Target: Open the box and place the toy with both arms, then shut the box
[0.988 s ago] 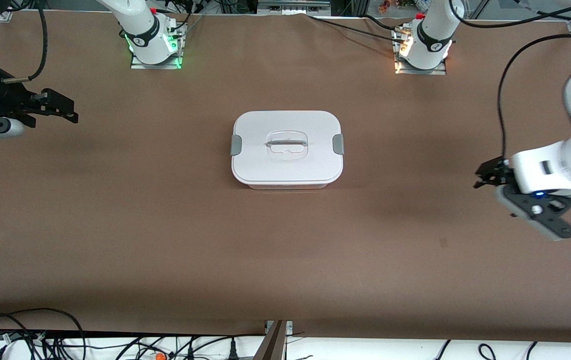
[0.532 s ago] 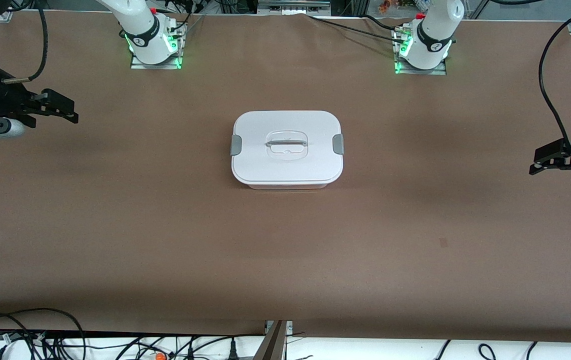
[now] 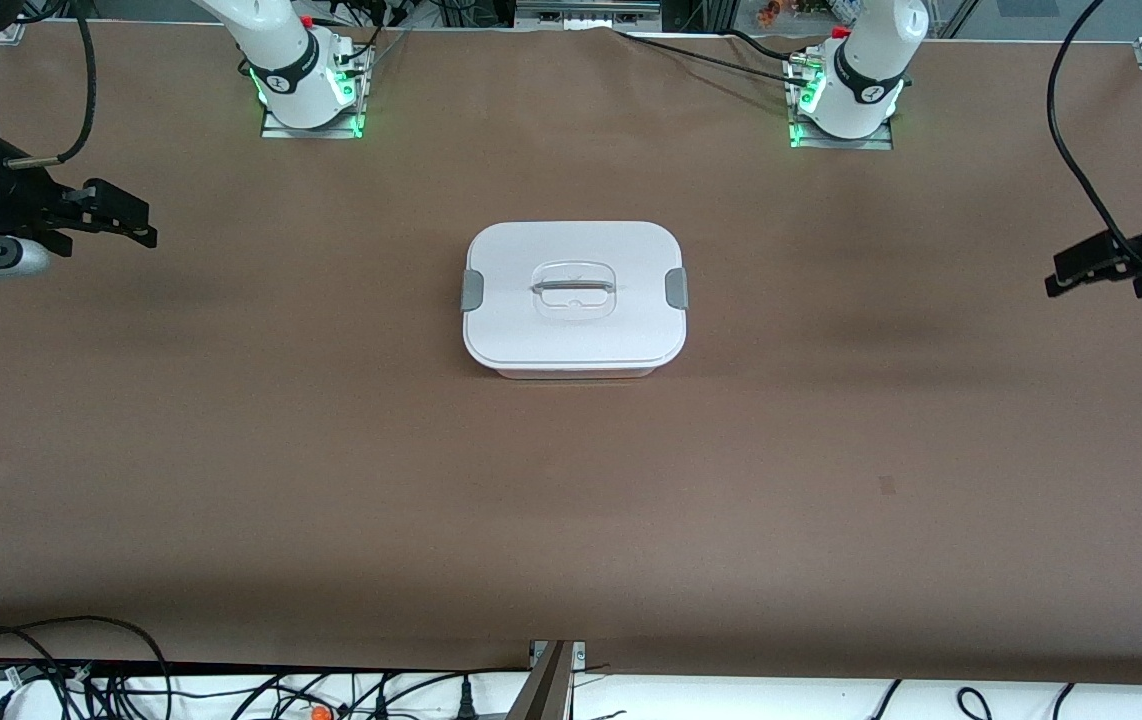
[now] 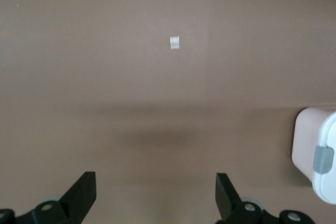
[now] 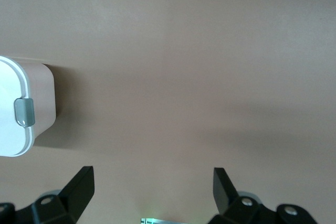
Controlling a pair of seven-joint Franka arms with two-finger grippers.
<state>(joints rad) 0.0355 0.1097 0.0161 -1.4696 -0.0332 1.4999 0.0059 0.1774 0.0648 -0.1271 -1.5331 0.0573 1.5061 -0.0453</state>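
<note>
The box [image 3: 574, 298] sits closed at the table's middle, lid [image 3: 571, 285] on and both clips [image 3: 676, 288] in place; no toy shows, so it is probably inside. In the front view the left gripper [image 3: 1096, 268] has drawn back to its table end, while the right gripper [image 3: 116, 218] waits. Each wrist view shows wide jaws over bare table [image 4: 157, 103], box well apart.

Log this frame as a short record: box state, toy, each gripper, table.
box: shut, white lid on, mid-table
clips: grey clips at both ends of the lid
toy: not in view
left gripper: open, empty, over bare table at the left arm's end
right gripper: open, empty, over bare table at the right arm's end
table: brown cover
</note>
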